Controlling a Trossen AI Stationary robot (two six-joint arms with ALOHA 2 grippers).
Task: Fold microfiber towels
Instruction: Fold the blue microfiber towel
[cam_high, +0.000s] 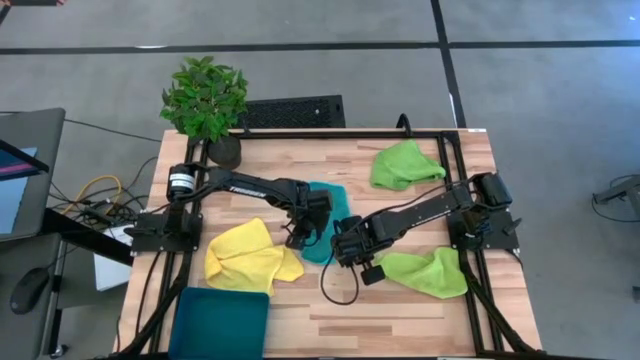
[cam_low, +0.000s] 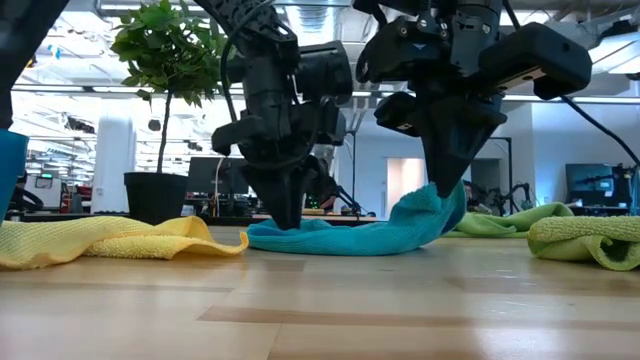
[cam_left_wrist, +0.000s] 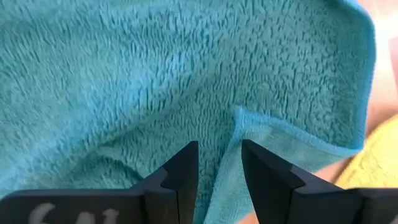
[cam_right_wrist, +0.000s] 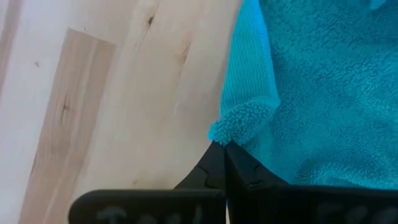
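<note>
The right hand (cam_right_wrist: 219, 152), pressed together, pinches a fuzzy corner of the teal towel (cam_low: 340, 236). The left hand (cam_left_wrist: 219, 165), fingers spread, presses its plush pile onto the wooden table (cam_high: 400, 315).

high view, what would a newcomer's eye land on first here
Both dark arms meet at mid-table over the teal towel: the right gripper is shut on a pinched-up corner, lifting that end off the wood, while the left gripper presses down on the cloth with its fingers slightly apart. Around them lie a yellow towel to the left and two lime green towels on the right, all crumpled.
</note>
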